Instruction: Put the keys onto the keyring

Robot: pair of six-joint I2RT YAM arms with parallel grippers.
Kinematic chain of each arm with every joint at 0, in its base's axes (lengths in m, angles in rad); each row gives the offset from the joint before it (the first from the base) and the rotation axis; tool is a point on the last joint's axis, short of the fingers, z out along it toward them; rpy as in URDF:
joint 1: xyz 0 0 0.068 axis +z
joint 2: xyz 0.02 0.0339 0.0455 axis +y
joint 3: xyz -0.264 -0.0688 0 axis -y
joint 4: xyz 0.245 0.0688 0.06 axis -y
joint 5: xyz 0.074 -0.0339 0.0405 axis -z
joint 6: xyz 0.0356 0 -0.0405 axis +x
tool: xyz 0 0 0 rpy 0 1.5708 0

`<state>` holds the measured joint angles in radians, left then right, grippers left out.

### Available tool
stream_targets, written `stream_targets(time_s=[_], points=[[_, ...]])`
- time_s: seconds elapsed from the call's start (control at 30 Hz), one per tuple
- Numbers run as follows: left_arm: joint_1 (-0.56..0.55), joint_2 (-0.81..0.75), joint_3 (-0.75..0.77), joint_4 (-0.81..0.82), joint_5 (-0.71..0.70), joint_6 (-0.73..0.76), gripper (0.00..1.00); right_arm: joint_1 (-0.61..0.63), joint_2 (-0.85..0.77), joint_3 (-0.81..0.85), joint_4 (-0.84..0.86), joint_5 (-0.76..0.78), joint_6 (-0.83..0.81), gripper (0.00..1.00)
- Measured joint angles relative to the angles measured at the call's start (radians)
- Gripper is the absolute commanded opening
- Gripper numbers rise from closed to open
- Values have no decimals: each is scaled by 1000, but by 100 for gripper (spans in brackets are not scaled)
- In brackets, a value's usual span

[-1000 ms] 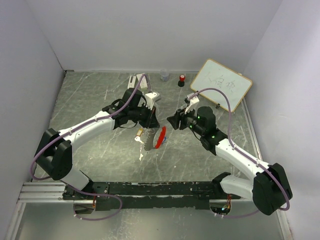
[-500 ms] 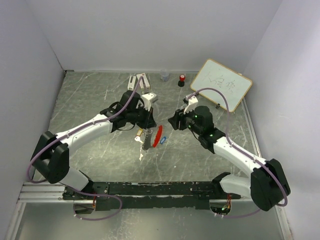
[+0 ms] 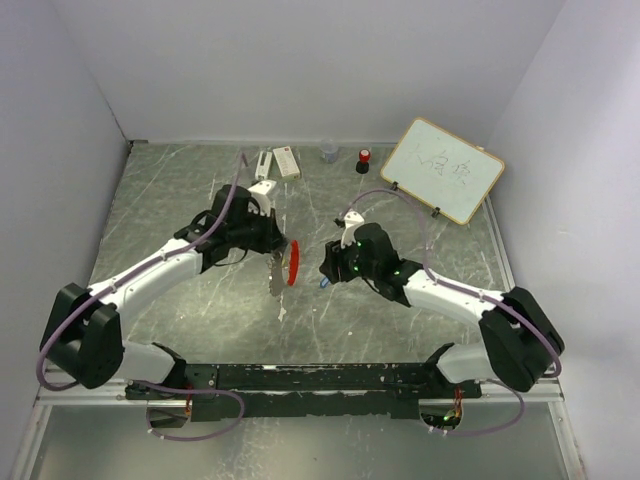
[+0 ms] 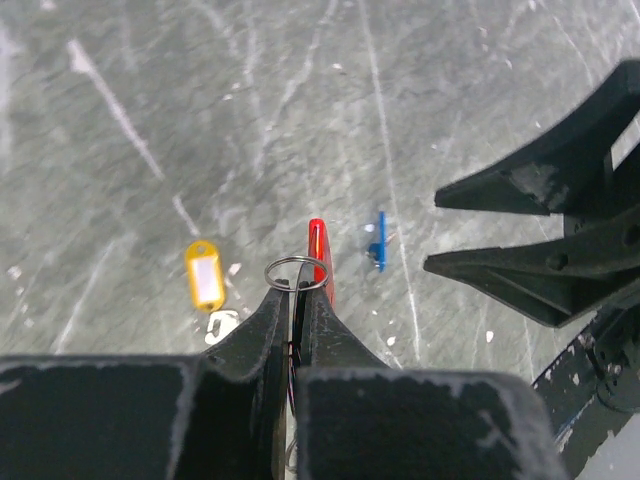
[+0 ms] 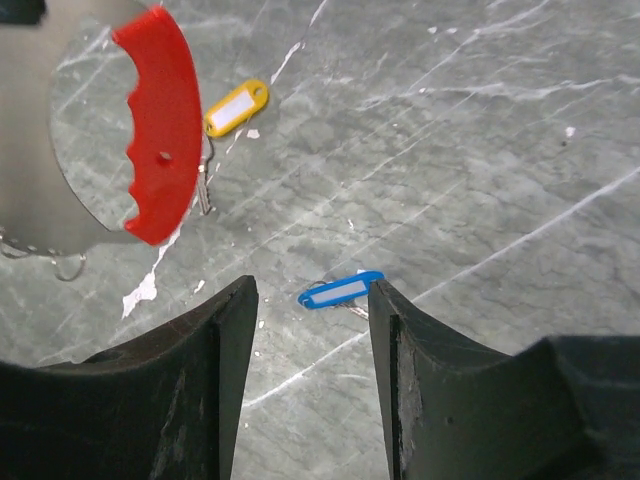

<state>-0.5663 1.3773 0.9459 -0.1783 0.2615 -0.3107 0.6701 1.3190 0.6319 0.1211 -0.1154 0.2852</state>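
Two claws meet over the grey bench (image 3: 170, 200). Left claw (image 4: 297, 296) is clamped shut on the keyring (image 4: 298, 258) by its wire loop, red tag (image 5: 160, 130) hanging. Just right of the keyring, right claw (image 5: 312, 290) gapes wide, empty, a blue tag (image 5: 340, 291) lying on the bench between its fingers. Well beyond the keyring stands a whiteboard (image 3: 442, 170).

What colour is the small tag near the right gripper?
The tag is blue with a white centre, clearest in the right wrist view.
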Motion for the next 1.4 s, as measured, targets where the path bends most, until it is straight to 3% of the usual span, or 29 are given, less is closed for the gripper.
stream_targets(time_s=[0.3, 0.6, 1.13, 1.3, 1.4], points=[[130, -101, -76, 14, -30, -73, 7, 56, 152, 99, -50, 75, 11, 51], [144, -101, -92, 26, -14, -75, 7, 116, 182, 179, -197, 220, 163, 56], [154, -102, -127, 55, 24, -75, 7, 133, 222, 159, -239, 243, 317, 56], [161, -108, -131, 56, 32, -74, 7, 133, 268, 159, -231, 241, 323, 53], [164, -113, -133, 57, 36, -74, 7, 133, 284, 161, -228, 242, 325, 43]])
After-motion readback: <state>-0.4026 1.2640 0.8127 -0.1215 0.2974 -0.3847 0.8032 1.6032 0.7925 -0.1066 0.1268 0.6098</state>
